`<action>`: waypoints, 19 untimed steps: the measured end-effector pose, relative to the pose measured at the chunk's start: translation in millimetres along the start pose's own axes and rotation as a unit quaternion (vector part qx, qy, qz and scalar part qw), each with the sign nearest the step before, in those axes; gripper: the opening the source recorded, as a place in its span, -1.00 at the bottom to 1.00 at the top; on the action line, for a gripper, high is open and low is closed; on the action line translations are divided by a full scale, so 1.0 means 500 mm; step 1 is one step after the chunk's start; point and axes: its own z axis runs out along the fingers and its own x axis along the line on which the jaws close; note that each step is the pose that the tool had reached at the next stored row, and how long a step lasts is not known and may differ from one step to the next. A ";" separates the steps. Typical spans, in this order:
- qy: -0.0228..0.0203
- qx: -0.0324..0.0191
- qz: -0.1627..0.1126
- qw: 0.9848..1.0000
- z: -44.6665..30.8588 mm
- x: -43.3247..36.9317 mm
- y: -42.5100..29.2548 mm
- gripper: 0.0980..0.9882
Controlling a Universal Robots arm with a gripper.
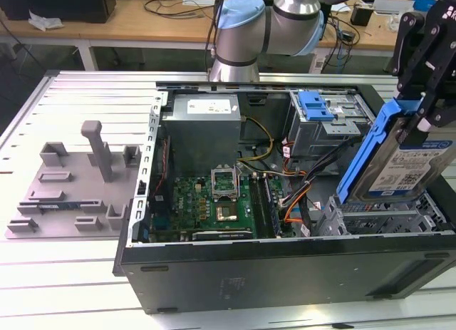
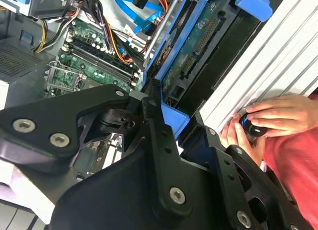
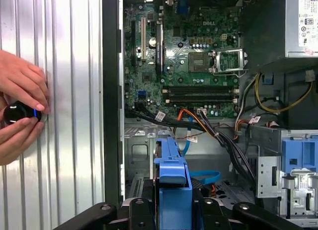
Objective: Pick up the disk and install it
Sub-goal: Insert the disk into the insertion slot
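Robot's hand (image 1: 417,102) is clamped on the disk (image 1: 410,166), tilted above the drive cage (image 1: 388,219); carrying-to-install step, and seating likely calls for squaring it with the cage.

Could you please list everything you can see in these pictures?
disk: one, silver in blue carrier, held tilted above the case's end at the exterior view's right
computer case: one, black, open, on the table
motherboard: one, green, inside case
power supply: one, grey, inside case
cables: several, black, orange, yellow, inside case
latch: one, blue, inside case
fixture tray: one, grey, exterior view's left
table: one, silver slatted
knob: one, black, between the hands
hands: two, on table beside case
arm: one, silver-blue
gripper: one, black, jaws half open, holding disk
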 end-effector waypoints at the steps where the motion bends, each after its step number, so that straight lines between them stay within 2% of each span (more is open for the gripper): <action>1: 0.000 0.000 0.000 1.000 0.001 0.000 0.000 -0.40; 10: 0.000 0.000 0.000 1.000 0.011 0.000 -0.002 -0.40; 19: 0.000 0.000 0.000 1.000 0.032 0.005 -0.002 -0.40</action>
